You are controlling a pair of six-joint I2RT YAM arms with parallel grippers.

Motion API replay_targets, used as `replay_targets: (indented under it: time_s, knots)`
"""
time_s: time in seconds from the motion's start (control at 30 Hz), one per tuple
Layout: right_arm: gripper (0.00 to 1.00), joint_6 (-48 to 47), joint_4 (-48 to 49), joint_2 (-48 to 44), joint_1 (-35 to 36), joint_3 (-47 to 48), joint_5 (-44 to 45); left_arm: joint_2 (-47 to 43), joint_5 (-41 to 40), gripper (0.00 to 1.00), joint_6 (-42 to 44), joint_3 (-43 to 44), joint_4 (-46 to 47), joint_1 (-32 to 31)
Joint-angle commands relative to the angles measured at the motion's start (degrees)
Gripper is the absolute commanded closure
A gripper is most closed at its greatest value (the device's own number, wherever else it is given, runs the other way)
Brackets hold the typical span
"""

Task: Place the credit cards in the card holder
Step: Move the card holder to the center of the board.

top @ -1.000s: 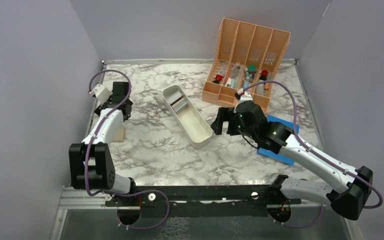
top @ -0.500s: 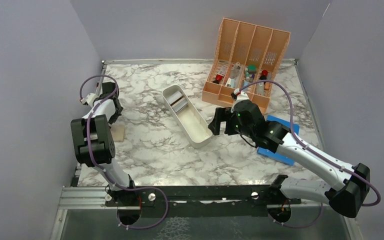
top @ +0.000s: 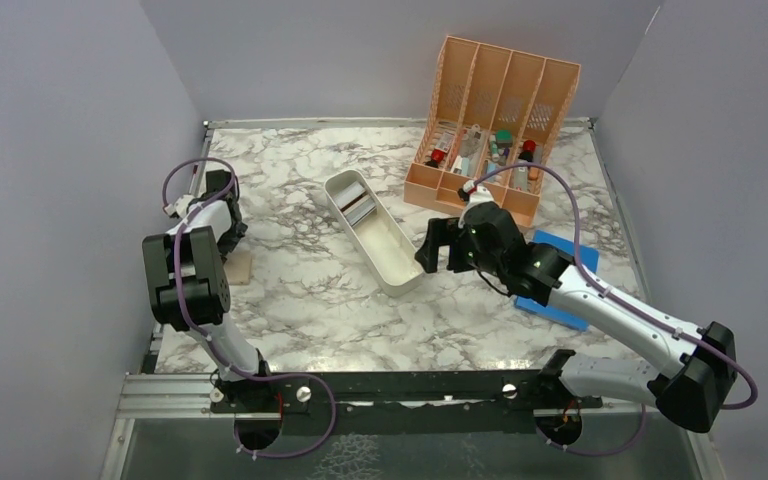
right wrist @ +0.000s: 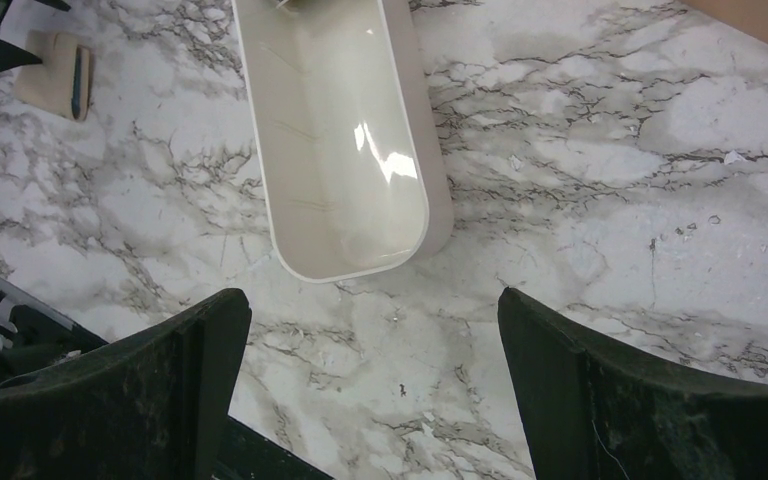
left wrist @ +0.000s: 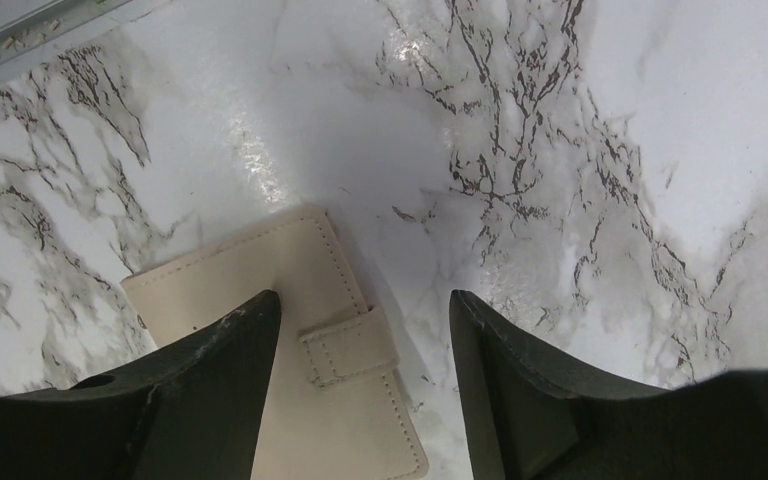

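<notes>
The card holder [left wrist: 295, 300] lies flat on the marble table [left wrist: 660, 150] at the lower left of the left wrist view, tan side up, with its strap [left wrist: 345, 345] fastened across the edge. The left gripper [left wrist: 360, 300] hangs over it with its jaws fairly wide and nothing clamped. One finger covers much of the holder, so only the strap side shows in the gap.

From here, a squeeze might catch only the strap or the stitched edge. The holder could then pivot or slide instead of lifting (a thin, flat thing gives the fingers little to bite). In the top view it sits near the table's left edge, beside the wall, so a push that way could jam it there. It also looks closed, so no card can go in until the strap is undone.

The credit cards [top: 358, 209] stand at the far end of the white tray [top: 400, 268], near the middle of the top view and well apart from the holder. The right gripper [right wrist: 370, 300] is spread wide and empty, over the table just off the tray's near end. If it reaches along the tray it may nudge the wall and shift the tray. The upright cards may be hard to separate.
</notes>
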Motion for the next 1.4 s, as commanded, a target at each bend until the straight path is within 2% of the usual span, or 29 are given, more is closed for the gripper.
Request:
replay_targets:
  time_s: [0.0,0.17,0.3,0.47,0.8,1.03,1.2,1.3,1.37]
  knots:
    - [0.00,-0.42,0.60,0.48,-0.38,-0.56,-0.07,-0.26,9.17,0.37,-1.84,-3.81,-1.66,-1.23]
    - [0.00,0.55,-0.29,-0.55,-0.46,-1.81,-0.22,-2.39,10.42,0.40,-2.46,-6.96,-1.27,-5.84]
    - [0.00,1.07,0.45,-1.52,-0.43,-4.17,1.35,-0.84,12.52,0.41,-2.65,-7.34,-1.34,-12.29]
    - [0.00,1.44,-1.55,-1.04,-0.38,-4.18,2.22,2.08,18.18,0.50,-3.12,-8.27,-1.11,-19.05]
    - [0.00,4.12,0.65,0.83,-0.38,-5.23,-1.25,-2.48,19.44,0.46,-7.68,-13.46,-0.83,-36.68]
    - [0.02,5.15,-0.03,2.17,-0.39,-5.57,-6.70,-12.85,21.96,0.44,-10.93,-18.36,0.98,-45.24]
    - [0.09,6.27,3.55,0.96,-0.36,-7.37,-15.57,-25.24,21.33,0.32,-5.14,-21.82,4.93,-45.59]
    - [0.14,8.09,7.34,-0.14,-0.31,-9.69,-20.52,-34.46,20.97,0.29,-0.98,-25.09,7.61,-45.61]
    - [0.15,9.50,8.51,-1.19,-0.31,-10.62,-20.96,-39.04,18.60,0.27,0.04,-26.62,6.06,-45.39]
